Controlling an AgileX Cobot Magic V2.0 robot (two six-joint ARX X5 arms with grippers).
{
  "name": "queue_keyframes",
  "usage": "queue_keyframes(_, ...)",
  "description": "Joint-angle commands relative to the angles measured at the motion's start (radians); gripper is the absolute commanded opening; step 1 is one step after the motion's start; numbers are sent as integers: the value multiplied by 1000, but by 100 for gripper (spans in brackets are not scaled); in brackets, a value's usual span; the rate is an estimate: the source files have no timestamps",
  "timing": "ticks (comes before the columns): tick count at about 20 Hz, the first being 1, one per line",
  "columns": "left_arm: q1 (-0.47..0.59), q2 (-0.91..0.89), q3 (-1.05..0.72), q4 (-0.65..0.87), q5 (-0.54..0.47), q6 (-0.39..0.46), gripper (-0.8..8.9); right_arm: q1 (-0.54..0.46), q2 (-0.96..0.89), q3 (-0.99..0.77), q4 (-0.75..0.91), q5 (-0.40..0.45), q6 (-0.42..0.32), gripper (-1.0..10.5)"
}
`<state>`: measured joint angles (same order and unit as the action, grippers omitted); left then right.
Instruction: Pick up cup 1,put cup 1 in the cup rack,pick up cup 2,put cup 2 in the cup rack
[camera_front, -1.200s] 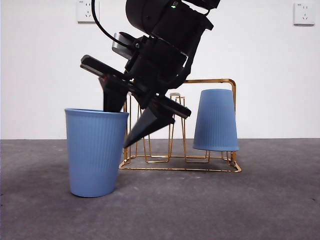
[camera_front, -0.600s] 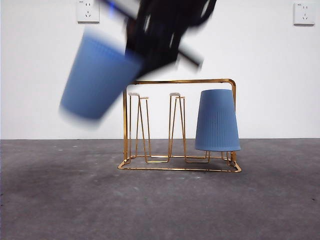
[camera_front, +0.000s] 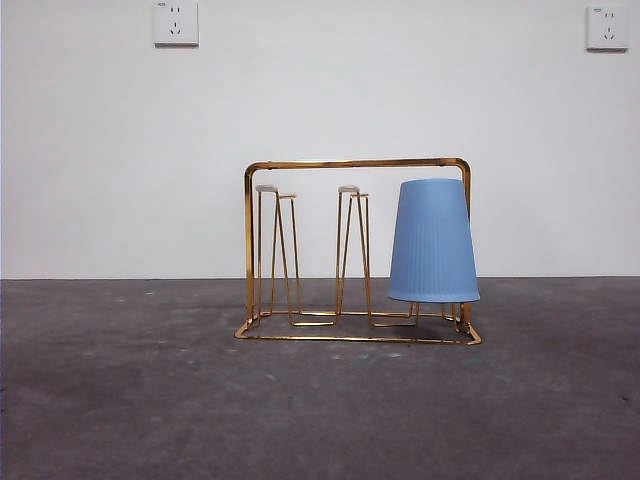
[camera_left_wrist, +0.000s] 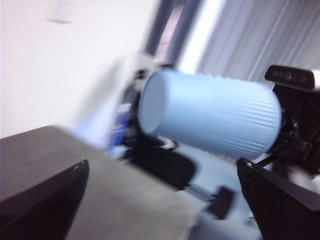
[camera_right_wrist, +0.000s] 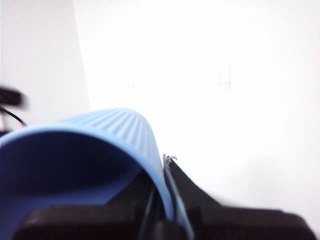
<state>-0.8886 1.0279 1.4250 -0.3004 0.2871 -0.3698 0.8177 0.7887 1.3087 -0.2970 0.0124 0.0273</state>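
Observation:
The gold wire cup rack (camera_front: 300, 165) stands mid-table in the front view. One ribbed blue cup (camera_front: 433, 240) sits upside down over its right peg; the other pegs are bare. A second blue cup (camera_left_wrist: 215, 120) hangs on its side in the air in the left wrist view, with the right arm's gripper (camera_left_wrist: 295, 130) gripping it by the rim. In the right wrist view this cup's wall (camera_right_wrist: 100, 135) is pinched between my right gripper's (camera_right_wrist: 167, 200) jaws. My left gripper (camera_left_wrist: 162, 165) stands open with nothing in it, and its view is blurred. Neither arm shows in the front view.
The grey table (camera_front: 320, 410) stretches in front of and around the rack. Two wall sockets, one at the left (camera_front: 175, 22) and one at the right (camera_front: 607, 27), sit high on the white wall behind.
The arm closed on the cup standing left of the rack, lifted it off the table while tilting it, and rose out of the front view with it.

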Motion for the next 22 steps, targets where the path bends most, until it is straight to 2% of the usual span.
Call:
queue_keyframes(1, 0, 63, -8, 177, 116, -116, 501, 1, -28, -4, 21, 5, -87, -16)
queue_keyframes(7, -1, 211, -8, 546, 275, -319, 502, 1, -94, -4, 60, 6, -144, -16)
queue_keyframes(12, -8, 304, -8, 744, 323, -451, 502, 1, -96, -4, 90, 7, -162, -16)
queue_keyframes(18, -34, 350, -8, 859, 306, -476, 502, 1, -69, -4, 94, 7, -162, -16)
queue_keyframes(22, -46, 353, -8, 878, 277, -476, 499, 1, -40, -4, 95, 7, -162, -15)
